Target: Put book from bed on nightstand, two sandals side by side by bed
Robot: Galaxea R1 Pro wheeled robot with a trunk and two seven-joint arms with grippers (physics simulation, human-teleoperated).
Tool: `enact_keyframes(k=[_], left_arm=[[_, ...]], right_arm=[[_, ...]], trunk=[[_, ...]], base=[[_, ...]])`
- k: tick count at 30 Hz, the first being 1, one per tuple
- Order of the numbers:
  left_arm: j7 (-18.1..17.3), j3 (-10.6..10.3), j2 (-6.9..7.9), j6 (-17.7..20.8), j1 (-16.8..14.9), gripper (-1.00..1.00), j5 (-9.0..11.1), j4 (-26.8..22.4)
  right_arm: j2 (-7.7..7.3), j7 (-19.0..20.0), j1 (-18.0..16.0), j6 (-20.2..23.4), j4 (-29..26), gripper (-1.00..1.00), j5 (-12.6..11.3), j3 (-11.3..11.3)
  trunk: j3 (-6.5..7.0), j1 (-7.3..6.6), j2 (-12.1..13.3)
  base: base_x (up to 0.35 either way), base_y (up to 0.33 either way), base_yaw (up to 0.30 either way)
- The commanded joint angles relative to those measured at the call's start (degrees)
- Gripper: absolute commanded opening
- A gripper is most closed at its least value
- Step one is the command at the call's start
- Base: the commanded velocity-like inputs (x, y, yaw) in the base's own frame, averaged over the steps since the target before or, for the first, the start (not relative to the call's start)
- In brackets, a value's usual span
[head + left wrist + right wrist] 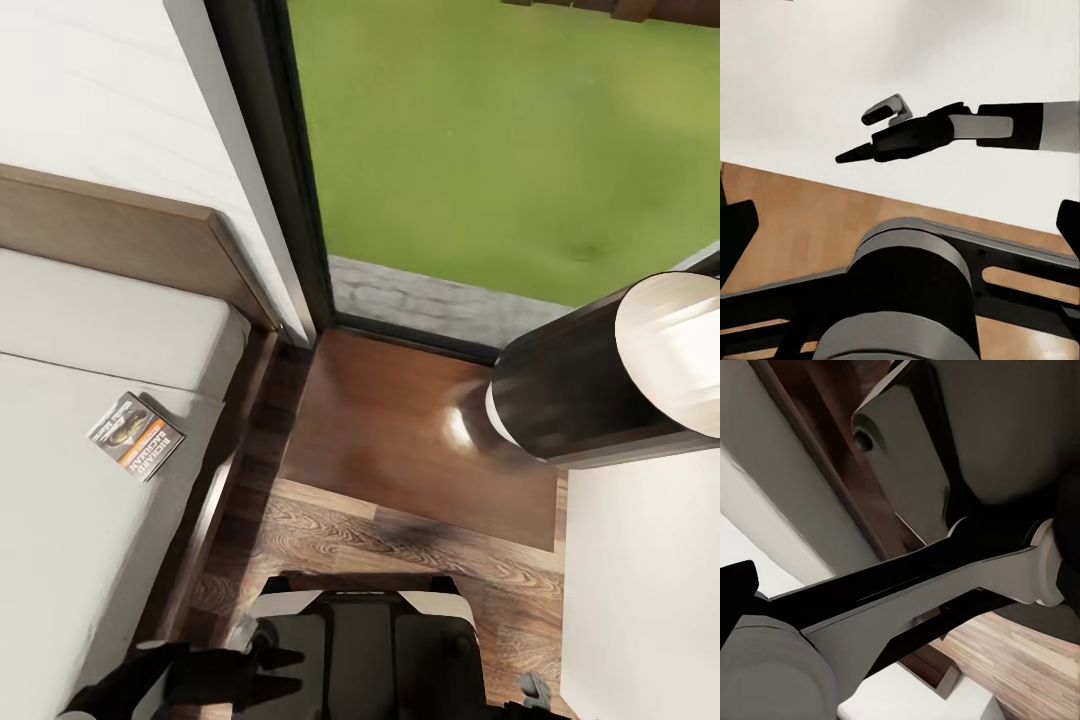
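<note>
The book [137,435] lies flat on the bed's off-white mattress [70,520], near the mattress edge and below the wooden headboard [120,235]. A glossy dark-brown nightstand [400,440] stands just beside the bed, under the window. My left gripper [283,675] hangs low at the bed's side, open and empty; in the left wrist view its fingertips [736,229] sit far apart. My right gripper [864,135] is held out in front of a white wall with its fingers apart and nothing between them. The two sandals are out of view.
A dark cylinder with a pale end [600,370] overhangs the nightstand's right side. A tall dark-framed window [290,170] shows grass behind. A white surface [640,600] closes in the right. Wood-plank floor [400,560] lies between my trunk [360,650] and the nightstand.
</note>
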Motion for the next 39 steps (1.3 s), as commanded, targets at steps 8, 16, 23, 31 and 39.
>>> enact_keyframes(k=[8, 16, 23, 31, 39], left_arm=[[-0.02, -0.45, -0.09, 0.71, -0.02, 1.0, 0.53, 0.93], [-0.06, -0.45, -0.09, 0.76, -0.02, 1.0, 0.52, 0.98], [-0.03, -0.45, -0.45, 0.8, -0.02, 1.0, 0.53, 1.0], [-0.01, -0.45, -0.52, 0.8, -0.02, 1.0, 0.54, 1.01], [-0.01, -0.45, -0.53, 0.8, -0.02, 1.0, 0.54, 1.01]], right_arm=[[0.09, 0.17, 0.02, -0.02, 0.06, 1.0, -0.09, -0.2], [0.09, 0.18, 0.01, -0.03, 0.05, 1.0, -0.1, -0.2], [0.09, 0.18, 0.0, -0.04, 0.07, 1.0, -0.11, -0.2], [0.09, 0.18, 0.01, -0.04, 0.07, 1.0, -0.1, -0.2], [0.09, 0.18, 0.02, -0.04, 0.05, 1.0, -0.09, -0.2]], trunk=[[-0.04, 0.02, -0.06], [-0.04, 0.02, -0.06], [-0.04, 0.02, -0.06], [-0.04, 0.02, -0.06], [-0.04, 0.02, -0.06]], base=[[0.0, 0.0, 0.015], [0.0, 0.0, 0.201], [0.0, 0.0, 0.285], [0.0, 0.0, 0.289], [0.0, 0.0, 0.289]])
